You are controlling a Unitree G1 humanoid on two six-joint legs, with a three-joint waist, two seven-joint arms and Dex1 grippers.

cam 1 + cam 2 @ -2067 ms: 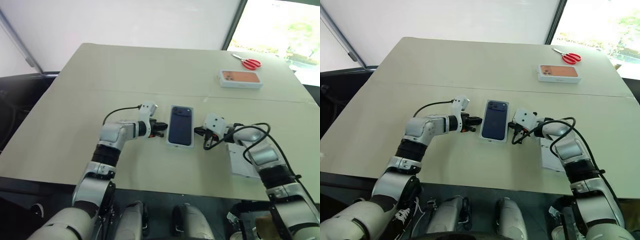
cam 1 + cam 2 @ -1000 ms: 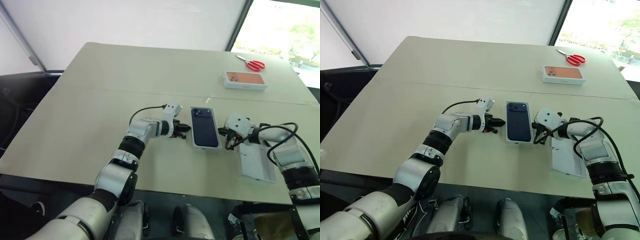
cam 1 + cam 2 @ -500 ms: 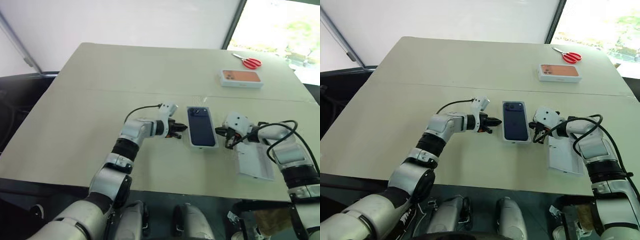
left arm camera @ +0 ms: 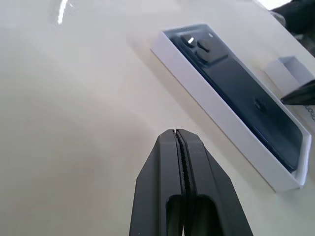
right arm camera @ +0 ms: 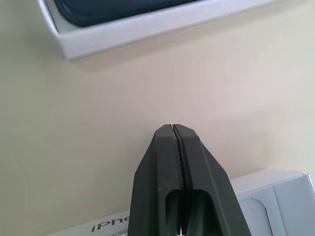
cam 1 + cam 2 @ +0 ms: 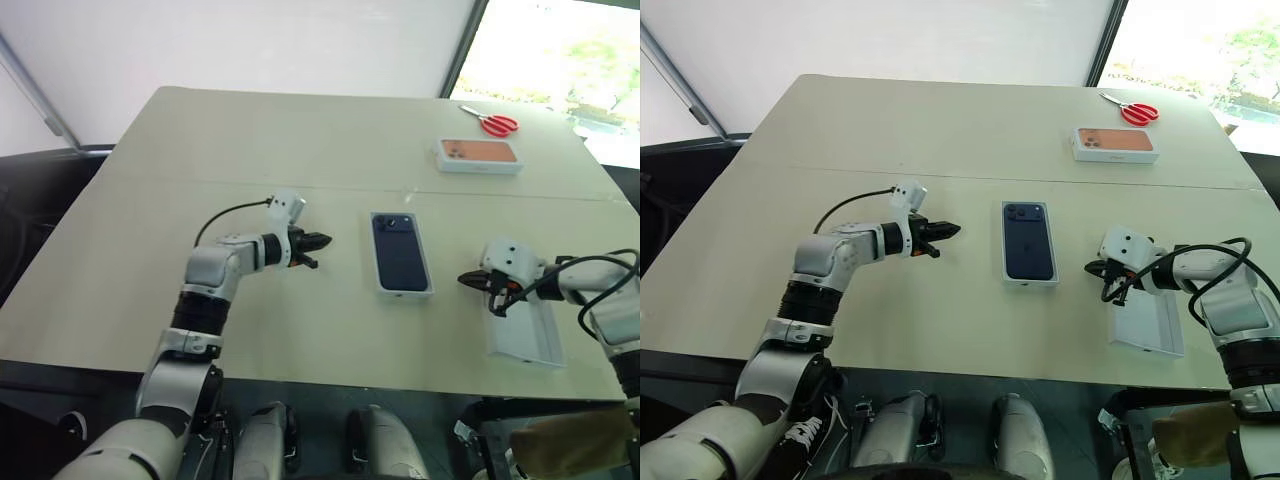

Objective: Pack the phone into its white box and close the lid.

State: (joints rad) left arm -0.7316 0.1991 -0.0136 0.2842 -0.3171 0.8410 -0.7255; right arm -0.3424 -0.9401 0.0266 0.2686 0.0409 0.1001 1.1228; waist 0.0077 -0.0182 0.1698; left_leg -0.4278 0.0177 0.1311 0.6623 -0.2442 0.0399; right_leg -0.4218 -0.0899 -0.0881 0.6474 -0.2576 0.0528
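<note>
Beige tabletop [image 6: 150,260] beneath a bright window; left gripper [image 6: 318,240] and right gripper [image 6: 468,279] hover empty, jaws pressed together.

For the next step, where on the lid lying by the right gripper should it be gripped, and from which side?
Probably by a long side wall. The lid lies flat on the table, long axis running away from the robot, beside the right gripper, whose jaws are shut. Coming from its inner long edge, facing the white box with the phone, looks shortest; the jaws must open first.
</note>
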